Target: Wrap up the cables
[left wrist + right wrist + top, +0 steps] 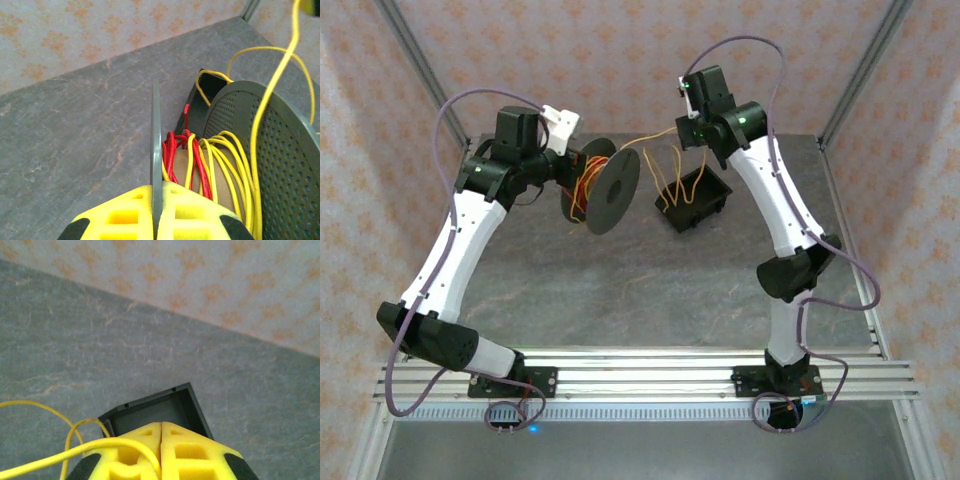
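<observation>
A dark grey spool (603,190) is held in the air above the back part of the table, with yellow and red cables (588,185) wound loosely on its core. My left gripper (568,168) is shut on the spool's thin left flange (156,145), which runs edge-on between the yellow fingers (125,215). Red turns (174,150) and yellow turns (227,160) lie on the cardboard core, beside the perforated flange (272,165). One yellow cable (650,142) runs from the spool to my right gripper (696,130), which is shut on it; the strand (75,452) enters the seam between its fingers (135,450). More loops (672,185) hang into the black box.
An open black box (695,198) (155,412) sits right of the spool, under my right gripper. The grey marbled tabletop (620,290) stretches toward the rail at the near edge. Patterned walls and metal frame posts enclose the back and sides.
</observation>
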Motion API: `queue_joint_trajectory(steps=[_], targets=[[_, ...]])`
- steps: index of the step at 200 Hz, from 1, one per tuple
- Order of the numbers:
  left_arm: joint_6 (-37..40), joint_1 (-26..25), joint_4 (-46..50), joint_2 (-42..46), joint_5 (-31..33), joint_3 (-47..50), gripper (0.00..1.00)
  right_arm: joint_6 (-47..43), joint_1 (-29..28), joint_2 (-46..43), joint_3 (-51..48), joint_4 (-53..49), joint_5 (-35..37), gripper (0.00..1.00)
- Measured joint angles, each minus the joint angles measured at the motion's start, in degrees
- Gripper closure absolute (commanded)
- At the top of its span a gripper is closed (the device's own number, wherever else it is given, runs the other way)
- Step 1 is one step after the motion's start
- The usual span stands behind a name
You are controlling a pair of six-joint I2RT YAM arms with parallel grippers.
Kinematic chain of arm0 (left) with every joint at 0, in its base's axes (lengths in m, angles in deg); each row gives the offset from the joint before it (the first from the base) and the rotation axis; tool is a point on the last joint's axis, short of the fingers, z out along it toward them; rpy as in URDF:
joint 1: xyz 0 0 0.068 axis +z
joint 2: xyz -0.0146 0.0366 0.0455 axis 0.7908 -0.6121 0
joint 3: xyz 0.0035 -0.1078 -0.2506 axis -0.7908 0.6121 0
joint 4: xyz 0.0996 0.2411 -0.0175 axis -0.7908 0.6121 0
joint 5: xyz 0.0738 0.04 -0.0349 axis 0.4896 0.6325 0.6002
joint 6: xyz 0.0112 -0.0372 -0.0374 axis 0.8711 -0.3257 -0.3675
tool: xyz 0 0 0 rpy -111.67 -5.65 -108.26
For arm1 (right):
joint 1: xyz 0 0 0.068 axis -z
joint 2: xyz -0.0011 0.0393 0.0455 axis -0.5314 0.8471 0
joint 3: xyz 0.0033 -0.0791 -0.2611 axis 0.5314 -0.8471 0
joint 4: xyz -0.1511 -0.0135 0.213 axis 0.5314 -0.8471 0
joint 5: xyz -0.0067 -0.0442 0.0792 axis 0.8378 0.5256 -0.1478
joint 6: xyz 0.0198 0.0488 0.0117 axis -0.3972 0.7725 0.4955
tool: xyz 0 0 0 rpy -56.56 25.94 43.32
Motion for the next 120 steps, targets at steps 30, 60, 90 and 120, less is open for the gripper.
queue_joint_trajectory(steps=[30, 60, 90, 120], targets=[[0.0, 0.0, 1.2, 0.0, -2.0, -0.2, 1.0, 2.8, 2.5, 2.2, -2.3, 0.1, -6.9, 1.0], [-0.2, 0.0, 3.3, 0.0, -3.5, -2.2, 1.0, 5.2, 4.0, 4.3, -4.5, 0.7, -13.9, 1.0], [-1.4, 1.2, 4.1, 0.2, -5.9, -3.9, 1.0, 7.0, 4.6, 4.7, -7.3, 2.4, -19.3, 1.0], [-4.7, 5.3, 4.0, 0.5, -10.4, -3.9, 1.0, 8.0, 4.8, 4.7, -10.0, 5.1, -23.6, 1.0]])
